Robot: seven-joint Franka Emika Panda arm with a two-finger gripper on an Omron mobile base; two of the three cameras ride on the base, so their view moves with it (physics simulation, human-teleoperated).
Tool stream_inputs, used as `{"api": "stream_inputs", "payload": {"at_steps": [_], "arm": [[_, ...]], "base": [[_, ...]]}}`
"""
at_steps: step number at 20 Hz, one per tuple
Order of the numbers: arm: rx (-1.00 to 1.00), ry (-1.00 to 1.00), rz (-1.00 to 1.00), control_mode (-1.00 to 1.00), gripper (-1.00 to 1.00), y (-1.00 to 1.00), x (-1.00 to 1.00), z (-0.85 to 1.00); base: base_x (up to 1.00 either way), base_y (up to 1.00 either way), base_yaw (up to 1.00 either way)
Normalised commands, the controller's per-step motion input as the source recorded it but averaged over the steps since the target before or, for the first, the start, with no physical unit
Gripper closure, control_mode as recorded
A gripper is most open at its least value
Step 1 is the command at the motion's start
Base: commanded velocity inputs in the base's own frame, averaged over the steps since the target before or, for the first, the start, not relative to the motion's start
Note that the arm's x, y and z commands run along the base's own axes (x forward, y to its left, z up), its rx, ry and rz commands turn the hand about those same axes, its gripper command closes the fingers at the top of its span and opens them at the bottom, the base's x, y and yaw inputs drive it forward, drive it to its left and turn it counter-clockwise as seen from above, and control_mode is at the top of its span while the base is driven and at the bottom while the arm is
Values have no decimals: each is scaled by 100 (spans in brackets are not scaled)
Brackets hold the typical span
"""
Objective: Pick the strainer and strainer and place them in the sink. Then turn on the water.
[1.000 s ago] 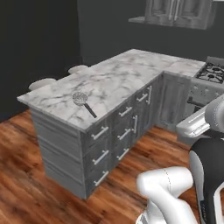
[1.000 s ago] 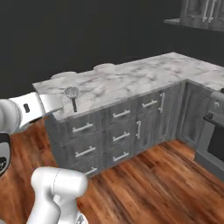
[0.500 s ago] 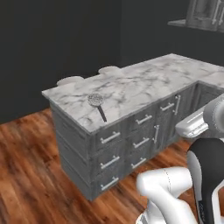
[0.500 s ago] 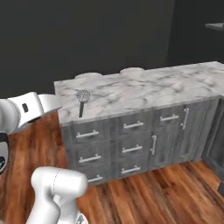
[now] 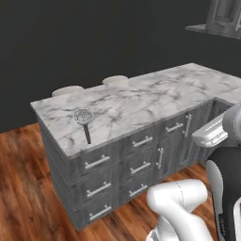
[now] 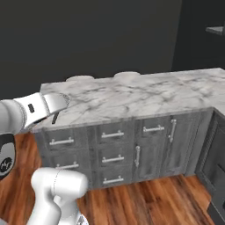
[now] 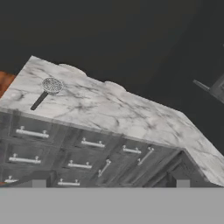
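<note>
No readable text here, grey-veined white marble countertop (image 5: 141, 101) plain, dark grey drawer fronts with silver bar handles (image 6: 112, 147) unlabelled, small dark mark on the white robot arm (image 6: 30, 108) too blurred to read, no brands, numbers or signs legible

counter: marble top (image 5: 141, 101) | drawers: grey, bar handles (image 5: 99, 162) | stools: two behind (image 5: 68, 90) | floor: wood (image 5: 23, 197)

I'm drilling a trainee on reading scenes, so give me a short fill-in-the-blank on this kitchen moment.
1. The strainer lies on the ____ counter.
2. Its long handle is coloured ____.
3. The floor is made of ____.
4. The gripper fingertips stand wide ____, holding nothing.

Missing words: marble; black; wood; open
</note>
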Motion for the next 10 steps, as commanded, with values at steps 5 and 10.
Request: {"api": "stream_inputs", "payload": {"at_steps": [5, 10], "arm": [[0, 0, 0, 100, -100, 0, 0, 0], [0, 0, 0, 100, -100, 0, 0, 0]], "base": [[41, 18, 19], [44, 33, 26]]}}
